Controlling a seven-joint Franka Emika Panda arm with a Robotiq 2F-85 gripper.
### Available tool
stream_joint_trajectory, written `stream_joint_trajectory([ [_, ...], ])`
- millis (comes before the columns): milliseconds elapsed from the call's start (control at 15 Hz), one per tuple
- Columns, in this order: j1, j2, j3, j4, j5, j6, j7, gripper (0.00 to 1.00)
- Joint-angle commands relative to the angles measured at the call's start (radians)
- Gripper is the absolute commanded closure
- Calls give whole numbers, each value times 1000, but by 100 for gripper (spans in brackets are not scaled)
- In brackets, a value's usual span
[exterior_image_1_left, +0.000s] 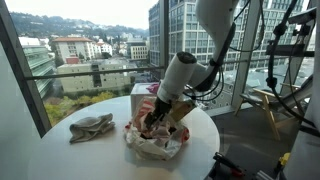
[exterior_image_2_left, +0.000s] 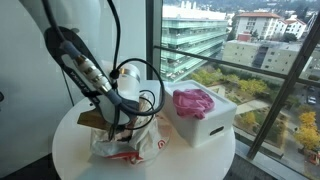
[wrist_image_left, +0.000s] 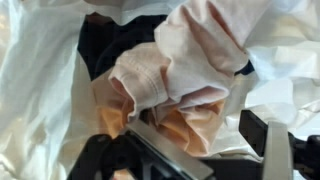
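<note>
Your round white table (exterior_image_1_left: 205, 138) fills the lower middle of both exterior views, right against the window (exterior_image_1_left: 90, 50). The arm (exterior_image_1_left: 180, 72) bends down over the table's middle and blocks much of what lies beneath it.

Under it sits a crumpled white plastic bag (exterior_image_2_left: 128, 152) with red print, its mouth open upward. The white box (exterior_image_2_left: 207, 126) stands just beside the bag, toward the glass, with a bright pink cloth (exterior_image_2_left: 193, 102) heaped on top of it. In an exterior view a grey cloth (exterior_image_1_left: 90, 127) lies by itself at the left of the table, well apart from the bag. A brown piece (exterior_image_2_left: 90, 118) is fixed to your wrist, just above the bag; you cannot tell what it is.

In the wrist view a pale pink cloth (wrist_image_left: 190, 60) lies bunched inside the bag, upper centre of the frame, over a dark hollow, with white plastic on both sides.

Your gripper (wrist_image_left: 200, 135) is down in the bag's mouth at the bottom of that view. Its jaws stand wide apart, holding nothing, just beside the cloth's lower folds. The fingertips are blurred and partly cut off by the frame's lower edge.
</note>
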Motion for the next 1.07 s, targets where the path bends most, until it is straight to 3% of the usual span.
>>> stream_joint_trajectory([
  [0, -41, -149, -32, -44, -29, 140, -5, 0],
  [267, -39, -285, -55, -55, -41, 78, 42, 0],
  [533, -78, -309, -55, -18, -12, -60, 97, 0],
  [600, -82, -323, -84, -58, 172, -109, -93, 0],
  [667, -102, -315, -58, -17, 86, -148, 46, 0],
  [1000, -134, -239, -68, 27, 335, -292, -126, 0],
])
